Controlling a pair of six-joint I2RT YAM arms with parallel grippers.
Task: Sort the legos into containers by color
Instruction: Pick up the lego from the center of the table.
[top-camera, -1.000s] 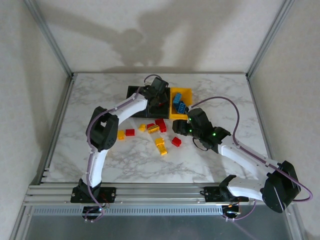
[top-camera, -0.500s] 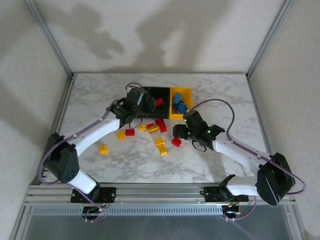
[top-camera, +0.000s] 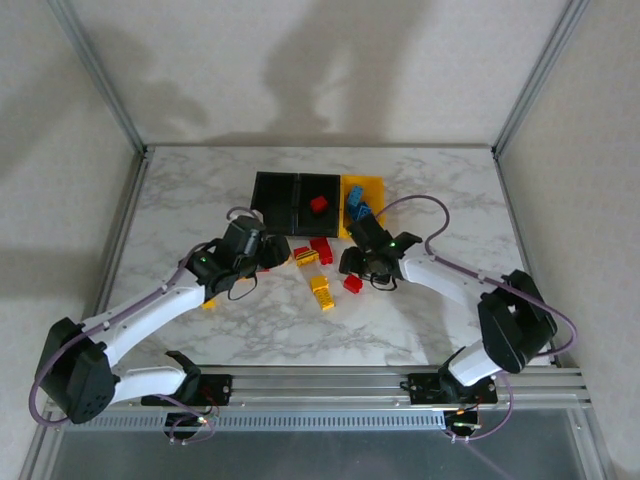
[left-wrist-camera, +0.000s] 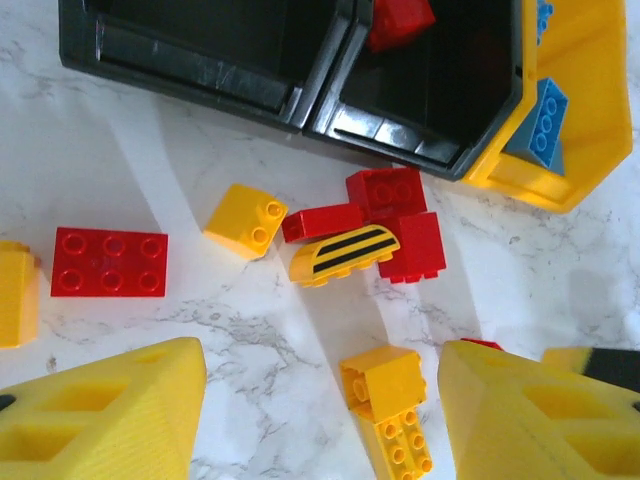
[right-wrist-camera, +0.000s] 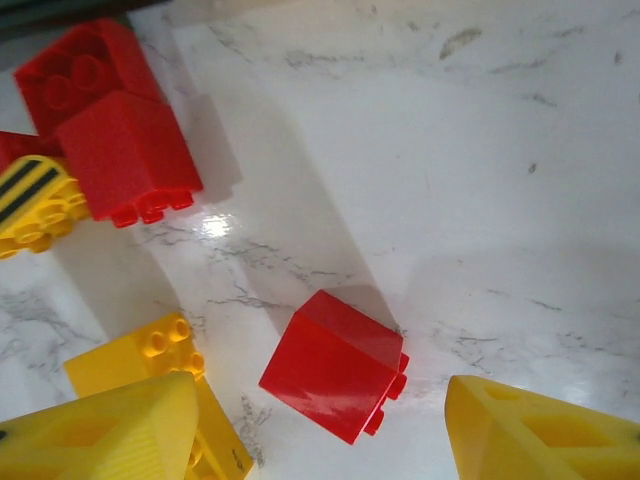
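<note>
**Table and containers.** The marble-patterned table (top-camera: 200, 190) carries the containers (top-camera: 298, 178) at its far centre, three bins joined in a row. From the left these are a left black bin (top-camera: 272, 195), a middle black bin (top-camera: 328, 188) and a yellow bin (top-camera: 372, 186). The middle black bin holds one red brick (top-camera: 318, 204). The yellow bin holds blue bricks (top-camera: 357, 207).

**Loose legos.** Red and yellow legos (top-camera: 321, 270) lie scattered on the table just in front of the bins.

**Left pincer.** The left pincer (top-camera: 280, 252) is raised at the left of the scatter. Its wrist camera shows the yellow fingers (left-wrist-camera: 100, 415) set wide apart and gripping nothing. A stacked yellow piece (left-wrist-camera: 385, 410) lies on the table between them, nearer the right finger. It does not touch that finger. Beyond lie a flat red brick (left-wrist-camera: 108, 262) and a small yellow brick (left-wrist-camera: 245, 220). A black-striped yellow piece (left-wrist-camera: 343, 253) rests against a red cluster (left-wrist-camera: 400, 215), close to where the middle black bin meets the yellow bin.

**Right pincer.** The right pincer (top-camera: 347, 263) sits low at the right of the scatter, fingers also apart and gripping nothing. In its wrist view a lone red block (right-wrist-camera: 335, 365) lies tilted on the table between the fingertips, clear of both. A yellow brick (right-wrist-camera: 165, 350) lies just beside the left finger.
</note>
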